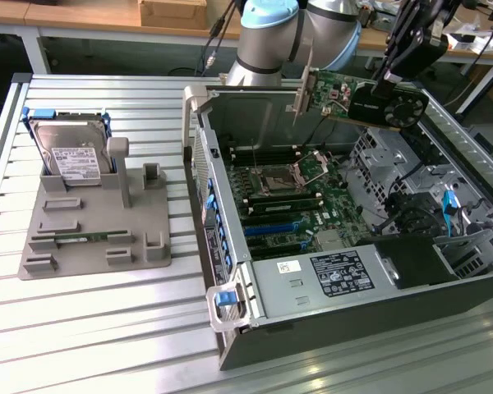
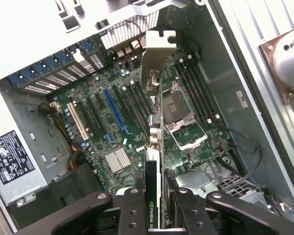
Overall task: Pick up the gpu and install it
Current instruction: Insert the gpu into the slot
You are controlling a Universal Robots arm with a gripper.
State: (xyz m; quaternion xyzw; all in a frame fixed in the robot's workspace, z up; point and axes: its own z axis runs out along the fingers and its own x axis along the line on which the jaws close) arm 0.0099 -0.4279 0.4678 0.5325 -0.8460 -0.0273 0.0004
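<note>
Two black fingers (image 2: 131,215) pinch the gpu (image 1: 349,97) at its fan end and hold it in the air above the open computer case (image 1: 353,328), over the green motherboard (image 1: 304,205). The card's metal bracket (image 1: 302,98) is at the end farthest from the fingers. Well apart, a hard drive (image 1: 70,160) stands in a grey holder (image 1: 90,238) on the slatted counter (image 1: 90,328).

The open grey metal computer case (image 1: 199,189) lies on the slatted desk (image 1: 90,328), with the grey plastic holder (image 1: 90,226) at the exterior view's left. The slim black gpu card (image 1: 361,98) hangs above the case's motherboard (image 1: 296,205).
</note>
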